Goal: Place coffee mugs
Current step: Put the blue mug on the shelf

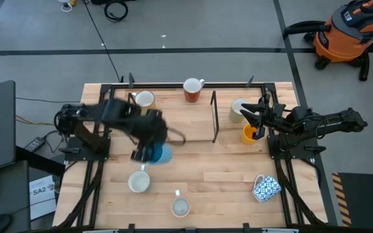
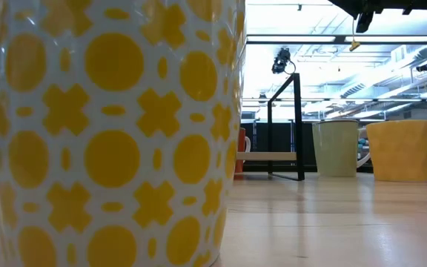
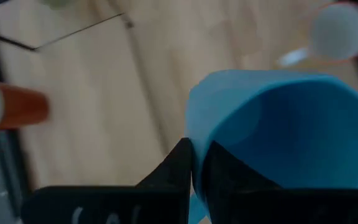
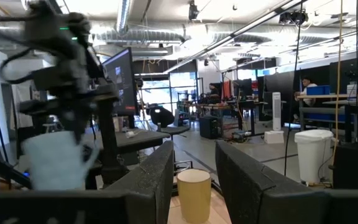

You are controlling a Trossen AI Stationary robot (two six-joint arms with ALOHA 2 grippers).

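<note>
A: Why is the blue mug (image 1: 161,154) at centre-left of the tabletop (image 1: 199,175)?
B: The left hand (image 3: 194,171) pinches its rim for carrying. The right hand (image 1: 259,118), released, waits beside the yellow mug (image 1: 249,134).

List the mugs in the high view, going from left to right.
white mug → cream mug → blue mug → grey-white mug → red-brown mug → pale green mug → orange-yellow mug → blue-and-white patterned mug

I am seeing the wooden table (image 1: 206,175) carrying scattered coffee mugs (image 1: 139,182) and a thin black frame (image 1: 214,116).
</note>
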